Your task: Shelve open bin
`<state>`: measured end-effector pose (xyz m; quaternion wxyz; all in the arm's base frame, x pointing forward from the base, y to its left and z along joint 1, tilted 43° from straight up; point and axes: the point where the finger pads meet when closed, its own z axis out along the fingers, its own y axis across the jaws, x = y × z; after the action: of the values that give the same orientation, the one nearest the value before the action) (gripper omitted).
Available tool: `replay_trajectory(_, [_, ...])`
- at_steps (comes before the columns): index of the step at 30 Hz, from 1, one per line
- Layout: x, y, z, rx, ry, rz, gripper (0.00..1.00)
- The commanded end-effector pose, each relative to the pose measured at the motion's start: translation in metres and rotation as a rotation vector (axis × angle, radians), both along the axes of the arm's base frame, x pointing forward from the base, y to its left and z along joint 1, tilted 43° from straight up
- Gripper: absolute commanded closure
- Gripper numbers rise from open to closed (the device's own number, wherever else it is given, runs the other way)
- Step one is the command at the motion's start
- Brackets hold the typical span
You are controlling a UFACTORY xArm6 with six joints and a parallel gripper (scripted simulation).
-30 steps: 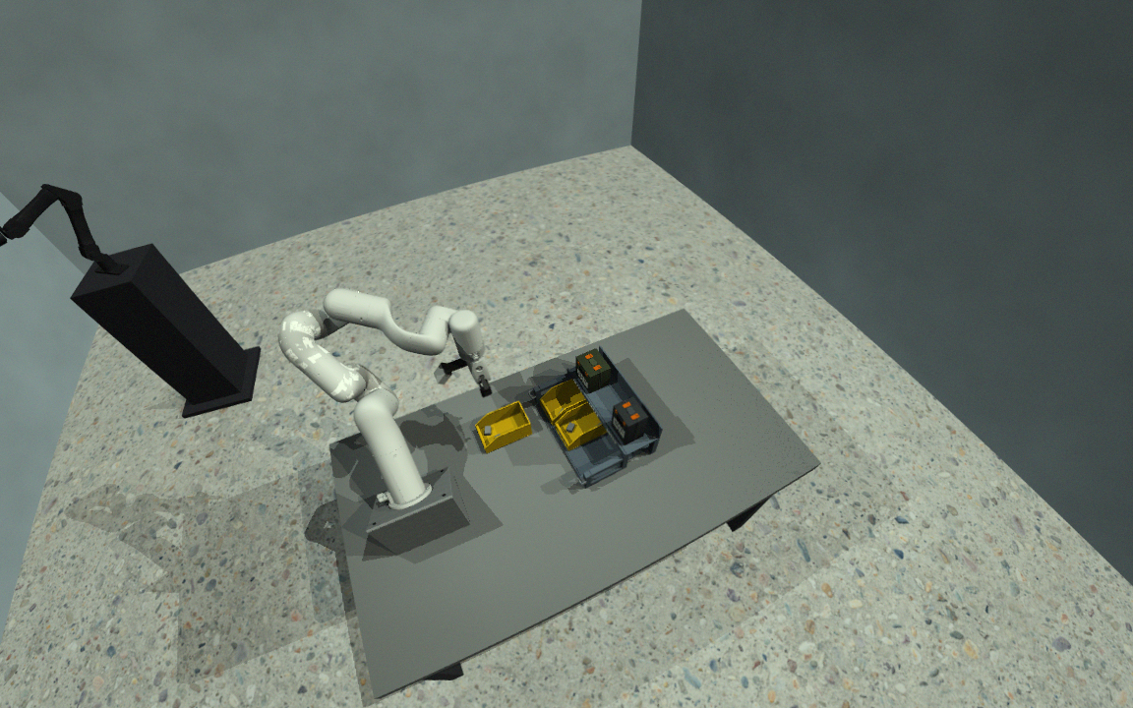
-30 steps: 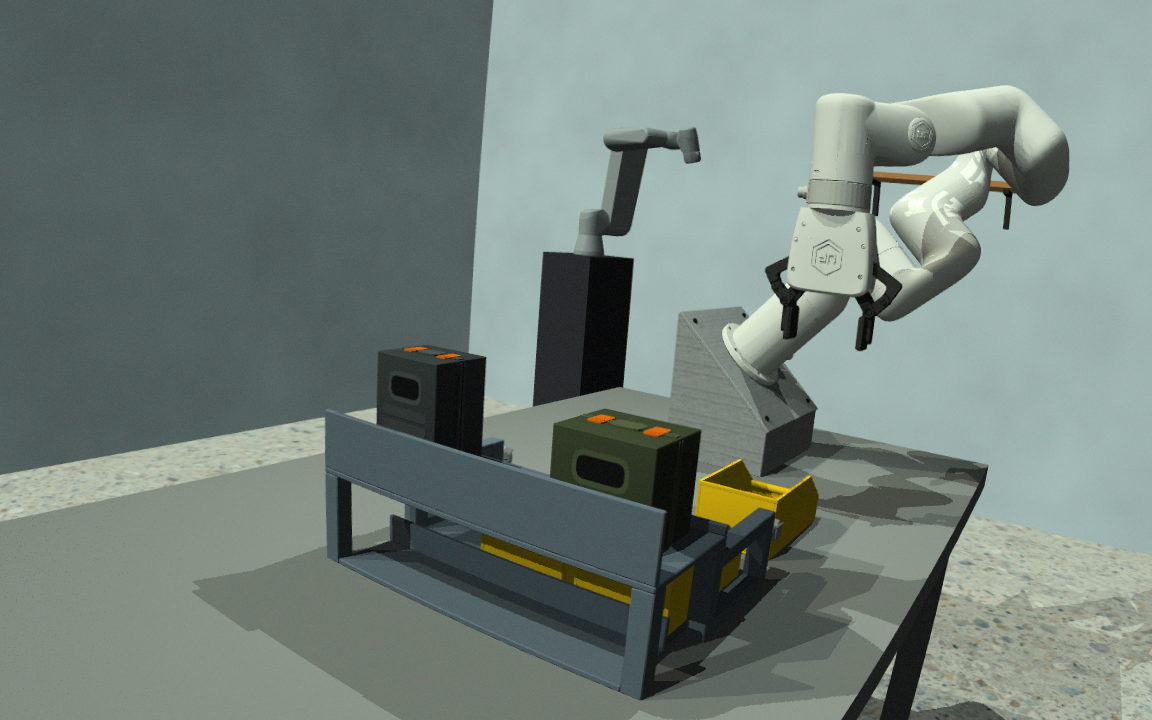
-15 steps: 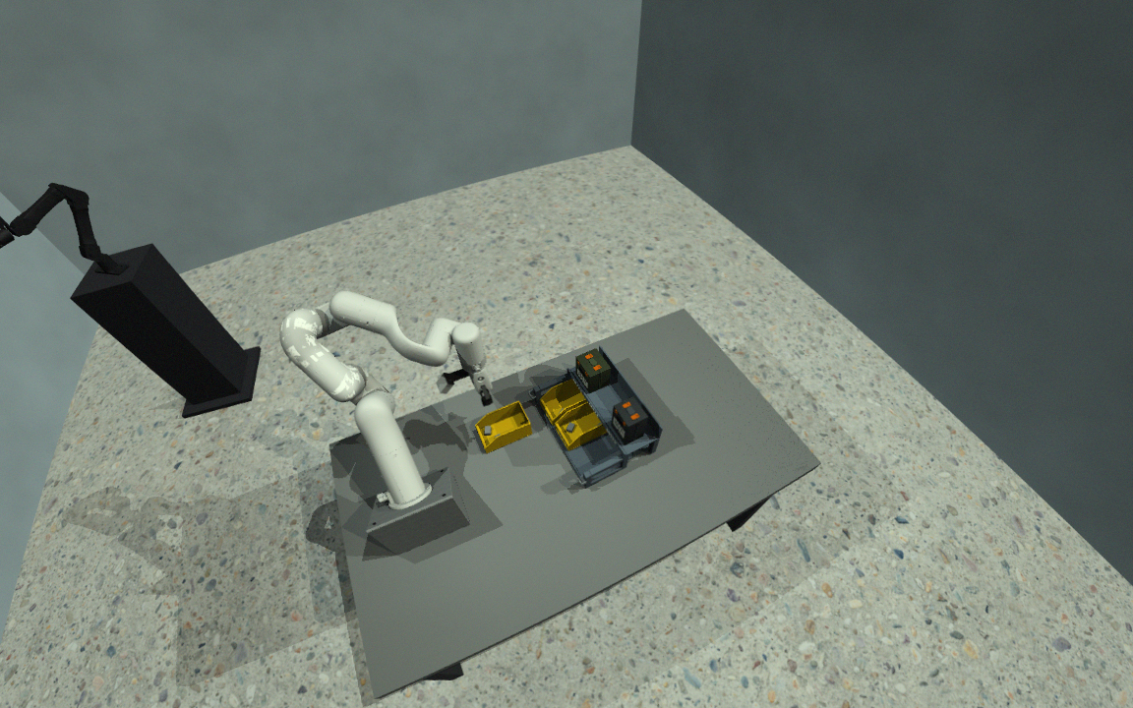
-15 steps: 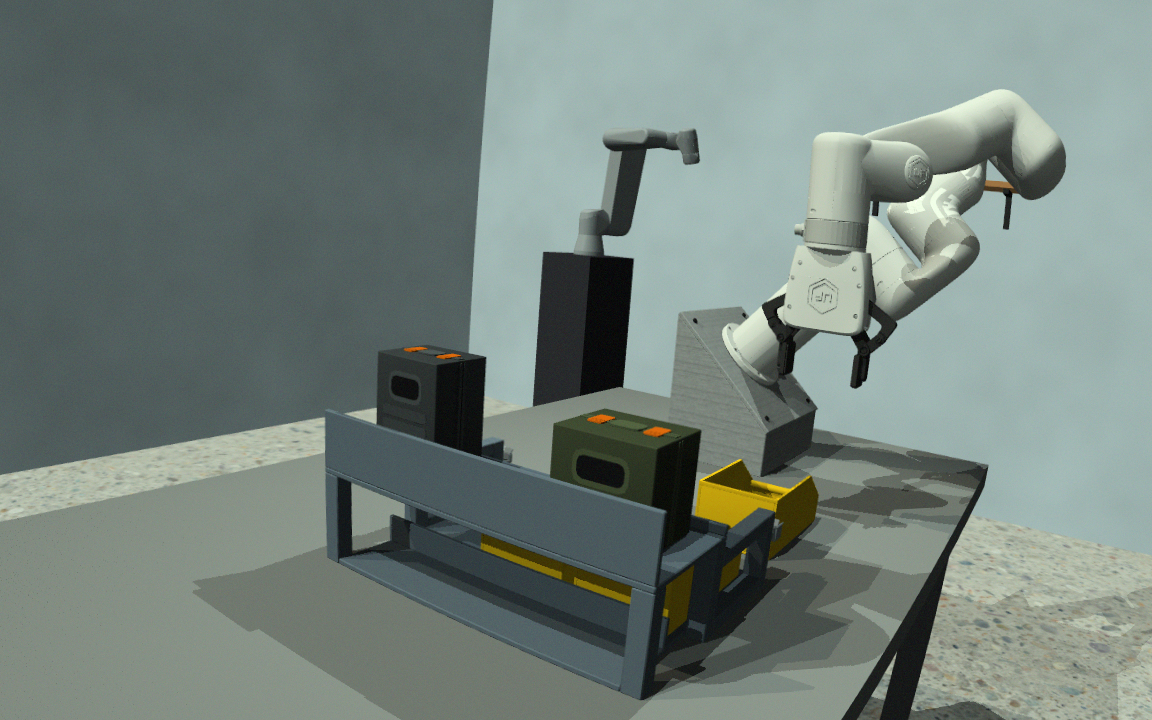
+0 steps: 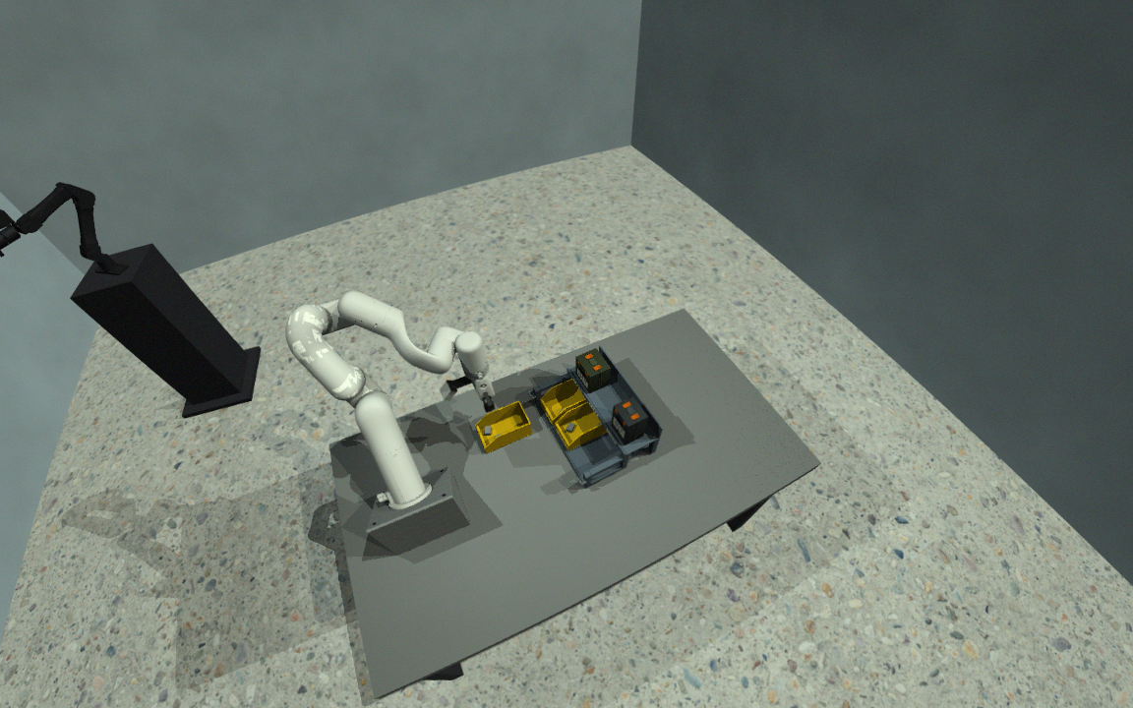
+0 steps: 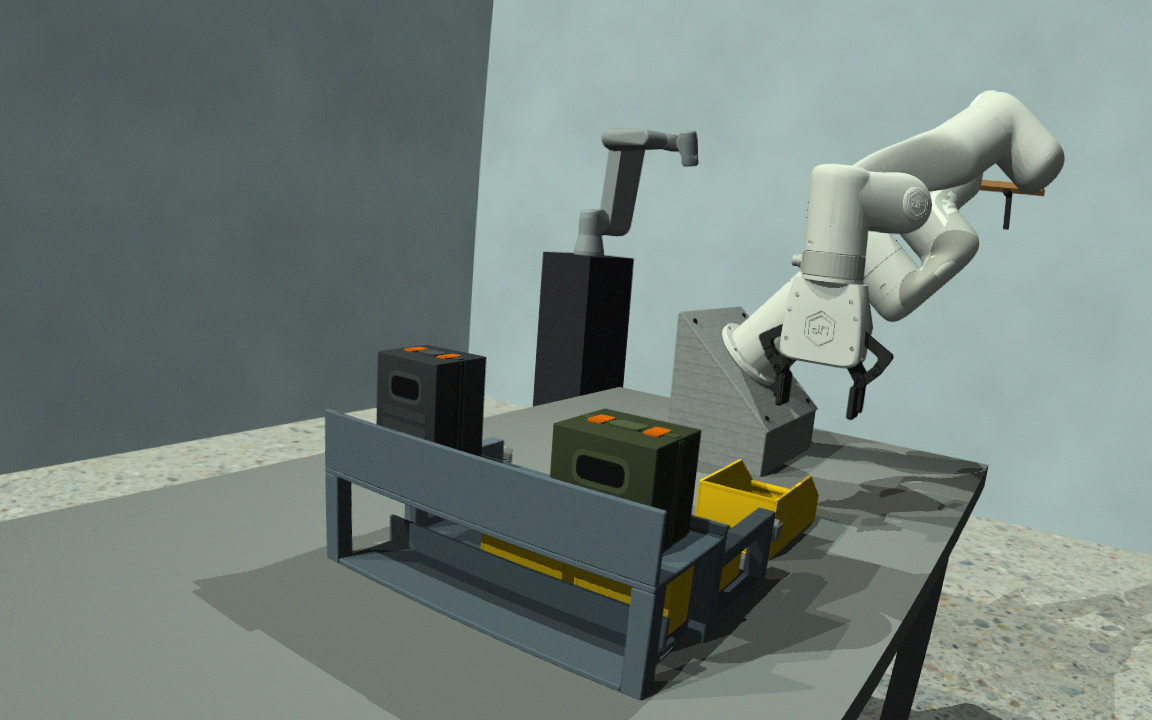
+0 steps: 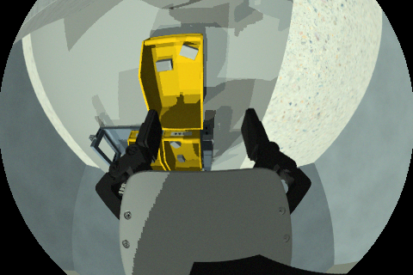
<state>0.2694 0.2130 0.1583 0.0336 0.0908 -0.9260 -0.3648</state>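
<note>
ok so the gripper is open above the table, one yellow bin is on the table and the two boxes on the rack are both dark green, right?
Not quite: only one box is dark green; the other box is dark grey, as the exterior view shows. The rest of your statement stands.

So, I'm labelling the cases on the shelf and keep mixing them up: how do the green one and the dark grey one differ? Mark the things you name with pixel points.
The green case (image 5: 593, 370) (image 6: 607, 465) has a green body; the dark grey case (image 5: 629, 420) (image 6: 428, 402) is near black. The green case looks wider and squatter, the dark grey case narrower. Both have orange latches on top.
</note>
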Motion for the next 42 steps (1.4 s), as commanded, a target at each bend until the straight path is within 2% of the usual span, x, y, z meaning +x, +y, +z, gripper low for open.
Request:
replay_trajectory(1, [0.003, 0.012, -0.01, 0.003, -0.008, -0.003, 0.0])
replay_trajectory(42, [0.004, 0.002, 0.001, 0.004, -0.007, -0.003, 0.0])
